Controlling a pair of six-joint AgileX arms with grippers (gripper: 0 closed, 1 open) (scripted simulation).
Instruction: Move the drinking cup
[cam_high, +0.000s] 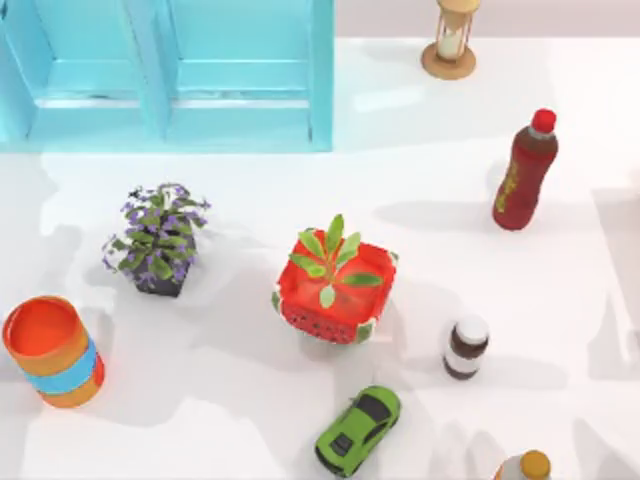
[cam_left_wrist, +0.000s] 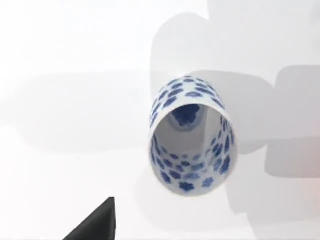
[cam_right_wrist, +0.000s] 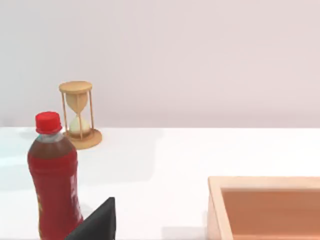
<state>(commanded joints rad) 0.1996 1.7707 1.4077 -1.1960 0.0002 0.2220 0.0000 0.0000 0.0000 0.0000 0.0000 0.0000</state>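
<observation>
Top view puts the drinking cup (cam_high: 53, 349) at the lower left of the frame, standing on the white worktop (cam_high: 230, 420) with its open mouth up, so its long axis runs vertical and any grasp has to close across its round wall. It stands well apart from its neighbours: the purple-flowered plant (cam_high: 158, 238) sits up and to the right of it, the watermelon-patterned plant pot (cam_high: 333, 290) farther right near the middle, the green toy car (cam_high: 359, 430) toward the lower middle. Because the cup lies on the left side of the table, I judge the left arm the nearer one for the coming move (the right arm's side holds the red bottle (cam_high: 525, 170) and the hourglass (cam_high: 451, 42), far from the cup). The left wrist view looks at a white cup with blue flowers (cam_left_wrist: 189, 134), not the orange one. Whether either arm's fingers are wide or narrow I cannot tell.
</observation>
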